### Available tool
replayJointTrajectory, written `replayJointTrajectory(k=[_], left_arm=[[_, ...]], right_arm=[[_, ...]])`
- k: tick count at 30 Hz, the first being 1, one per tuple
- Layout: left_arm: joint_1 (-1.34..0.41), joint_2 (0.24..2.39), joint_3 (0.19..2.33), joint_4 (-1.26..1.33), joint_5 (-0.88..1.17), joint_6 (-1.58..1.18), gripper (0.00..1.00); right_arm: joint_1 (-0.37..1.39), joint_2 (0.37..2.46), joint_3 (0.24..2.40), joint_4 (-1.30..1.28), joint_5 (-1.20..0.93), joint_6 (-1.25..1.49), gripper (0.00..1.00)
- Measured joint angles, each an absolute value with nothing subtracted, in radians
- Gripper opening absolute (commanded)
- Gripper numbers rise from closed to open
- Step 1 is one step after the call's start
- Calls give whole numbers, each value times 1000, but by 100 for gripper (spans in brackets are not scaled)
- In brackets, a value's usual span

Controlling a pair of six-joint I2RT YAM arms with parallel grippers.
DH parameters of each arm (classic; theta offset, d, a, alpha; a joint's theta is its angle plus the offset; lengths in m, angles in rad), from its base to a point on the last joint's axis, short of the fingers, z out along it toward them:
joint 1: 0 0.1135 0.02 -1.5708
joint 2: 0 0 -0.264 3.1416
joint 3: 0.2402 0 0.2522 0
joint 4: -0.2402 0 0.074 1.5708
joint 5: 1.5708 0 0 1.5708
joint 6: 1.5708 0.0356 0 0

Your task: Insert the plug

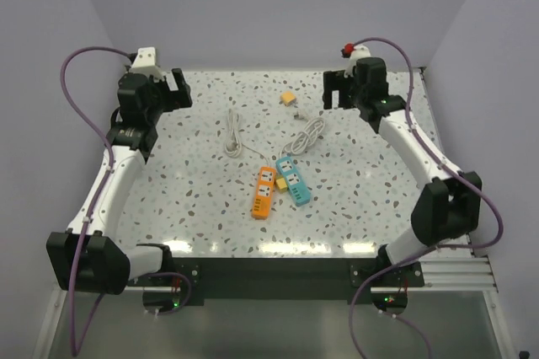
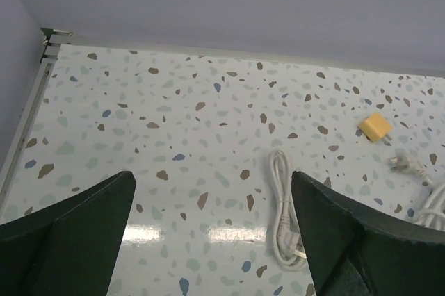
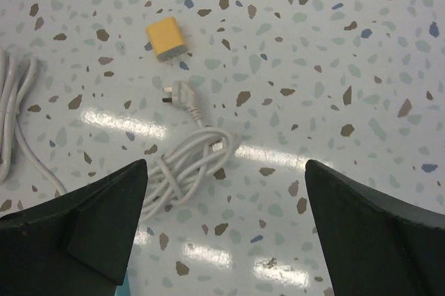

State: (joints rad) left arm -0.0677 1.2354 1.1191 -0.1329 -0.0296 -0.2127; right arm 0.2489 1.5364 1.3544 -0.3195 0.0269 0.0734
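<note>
from above: my left tool (image 1: 174,89) and right tool (image 1: 335,89) hang over the far corners of the worktop (image 1: 194,207), both spread wide, holding nothing. the yellow plug (image 1: 289,99) lies near the far edge, closer to the right tool, well apart from the orange strip (image 1: 264,192) and teal strip (image 1: 294,180). left wrist: the plug (image 2: 375,127) sits at far right, beyond a white cable (image 2: 284,219). right wrist: the plug (image 3: 167,39) lies up and left, just past a coiled cable (image 3: 188,164).
</note>
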Motion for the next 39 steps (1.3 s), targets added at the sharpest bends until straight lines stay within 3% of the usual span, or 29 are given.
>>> replayJointTrajectory(k=[6,21,39], left_arm=[[-68,1235,1118,-153,-93,-170,100],[-68,1304,1113,-185,-31,-162,100],[-68,1321,1115,-232,-13,-172,100]], right_arm=[[289,1829,1549,-306,-22,50,99],[377,2387,2034,-302,-92,-10,99],[397,2553,2201,-344,-6,-81,99]])
